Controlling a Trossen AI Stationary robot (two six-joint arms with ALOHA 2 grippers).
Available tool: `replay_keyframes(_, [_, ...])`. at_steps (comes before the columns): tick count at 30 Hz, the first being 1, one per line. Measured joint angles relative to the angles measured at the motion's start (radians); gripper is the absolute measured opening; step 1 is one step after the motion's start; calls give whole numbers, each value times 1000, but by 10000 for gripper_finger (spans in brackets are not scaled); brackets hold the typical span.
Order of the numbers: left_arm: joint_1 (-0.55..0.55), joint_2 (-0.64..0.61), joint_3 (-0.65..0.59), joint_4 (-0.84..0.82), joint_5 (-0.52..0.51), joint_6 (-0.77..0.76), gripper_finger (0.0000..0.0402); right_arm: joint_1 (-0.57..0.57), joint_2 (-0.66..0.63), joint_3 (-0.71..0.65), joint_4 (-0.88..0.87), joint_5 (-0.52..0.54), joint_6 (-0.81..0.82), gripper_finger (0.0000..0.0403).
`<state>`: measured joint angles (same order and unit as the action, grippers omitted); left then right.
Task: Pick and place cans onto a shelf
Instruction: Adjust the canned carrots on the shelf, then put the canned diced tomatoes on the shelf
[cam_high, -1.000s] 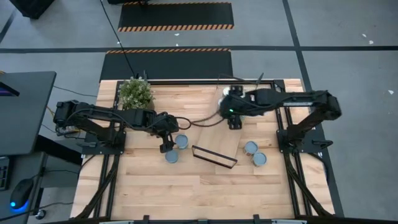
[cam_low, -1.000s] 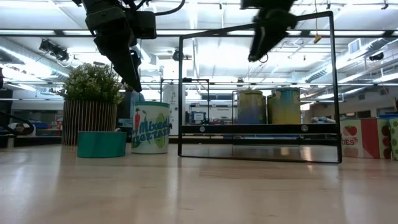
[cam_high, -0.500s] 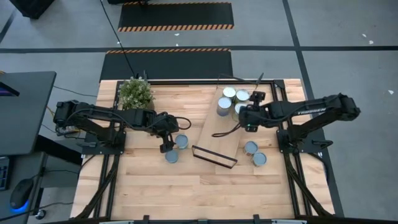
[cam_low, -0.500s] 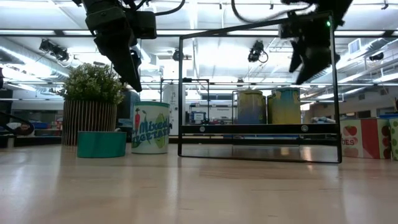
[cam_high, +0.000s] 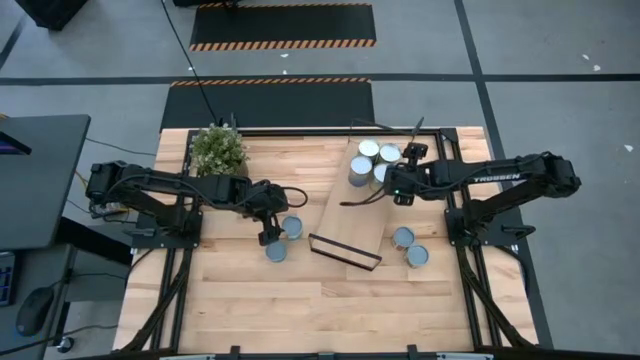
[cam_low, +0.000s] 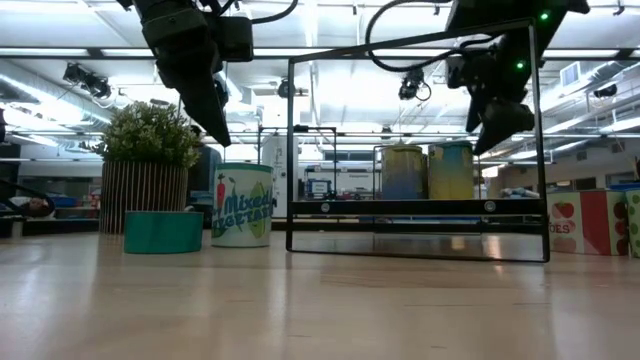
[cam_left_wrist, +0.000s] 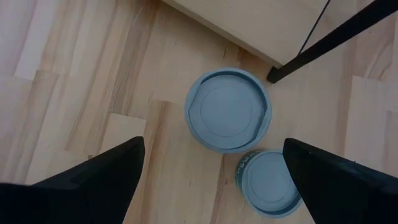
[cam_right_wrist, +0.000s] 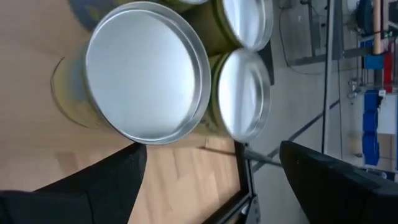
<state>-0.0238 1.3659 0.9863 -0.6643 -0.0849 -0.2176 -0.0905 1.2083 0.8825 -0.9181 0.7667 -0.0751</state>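
The shelf (cam_high: 352, 226), a light-wood plank with black end rails, lies slanted on the table's middle. Several cans (cam_high: 369, 151) stand upright on their bases at its far end, and they fill the right wrist view (cam_right_wrist: 146, 71). My right gripper (cam_high: 396, 192) hangs open just right of them, above the plank, holding nothing. Two cans (cam_high: 292, 228) (cam_high: 276, 251) stand on the table left of the shelf. My left gripper (cam_high: 268, 238) hovers open above them; one can (cam_left_wrist: 227, 109) shows between its fingers, well below.
Two more cans (cam_high: 403, 237) (cam_high: 417, 256) stand on the table right of the shelf. A potted plant (cam_high: 218, 148) is at the far left. In the low view the shelf's tall black frame (cam_low: 536, 150) rises beside my right gripper (cam_low: 495, 125).
My right gripper has drawn back from over the shelf's far end toward the table's right edge and sunk lower, tipping as it went, and has stayed open. The cans on the shelf, which its arm covered before, now show and stand still.
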Motion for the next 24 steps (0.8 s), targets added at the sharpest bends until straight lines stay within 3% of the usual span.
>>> replay_keyframes(5, [0,0,0,-1,0,0,388,-11,0,0,30,-28,-37,375])
replay_keyframes(10, [-3,0,0,-13,0,1,388,21,-23,29,-21,-95,47,375])
replay_keyframes(19, [-3,0,0,-14,0,-24,388,133,-77,76,-66,-451,247,375])
replay_keyframes(24, [-3,0,0,-14,0,-32,388,234,-75,0,-69,-501,474,375])
